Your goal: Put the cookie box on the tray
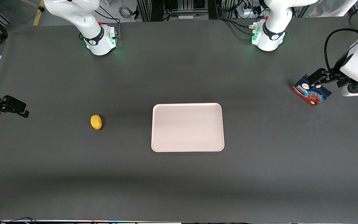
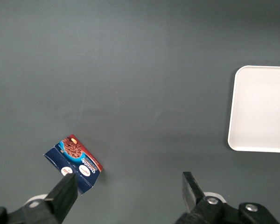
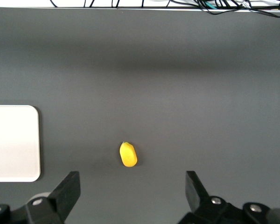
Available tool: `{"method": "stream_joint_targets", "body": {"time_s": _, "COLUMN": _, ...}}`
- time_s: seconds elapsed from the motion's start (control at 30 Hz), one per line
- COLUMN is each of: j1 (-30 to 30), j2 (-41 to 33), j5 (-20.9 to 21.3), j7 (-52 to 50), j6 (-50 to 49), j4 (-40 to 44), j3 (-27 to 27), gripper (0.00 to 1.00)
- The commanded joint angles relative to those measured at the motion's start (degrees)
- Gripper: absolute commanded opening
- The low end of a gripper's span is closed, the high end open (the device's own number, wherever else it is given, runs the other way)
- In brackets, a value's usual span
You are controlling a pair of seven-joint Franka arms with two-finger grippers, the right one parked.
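The cookie box (image 1: 311, 92), a dark-blue carton with a cookie picture and a red-brown edge, lies flat on the table toward the working arm's end, farther from the front camera than the tray (image 1: 187, 127). The pale pinkish tray sits mid-table with nothing on it. My left gripper (image 1: 322, 79) hovers over the box with its fingers open. In the left wrist view the box (image 2: 73, 161) shows just off one finger (image 2: 65, 191), not between the two, and the gripper (image 2: 128, 189) holds nothing. The tray's edge (image 2: 261, 116) shows well apart from the box.
A small yellow rounded lump (image 1: 96, 122) rests on the table toward the parked arm's end, beside the tray; the right wrist view shows the lump (image 3: 128, 154) too. Both arm bases (image 1: 267, 37) stand along the table edge farthest from the front camera.
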Motion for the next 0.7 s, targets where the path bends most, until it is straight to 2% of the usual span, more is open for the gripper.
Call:
{"method": "stream_joint_targets", "body": {"time_s": 0.0, "j1": -0.66, "j2": 0.28, "j5": -0.03, "j7": 0.02, "j6": -0.87, "j4": 0.45, "j3": 0.51, "gripper": 1.0}}
{"method": "stream_joint_targets", "body": {"time_s": 0.67, "j1": -0.31, "j2": 1.42, "j5": 0.23, "j7": -0.86, "j6": -0.69, "j4": 1.77, "j3": 1.04, "gripper": 1.0}}
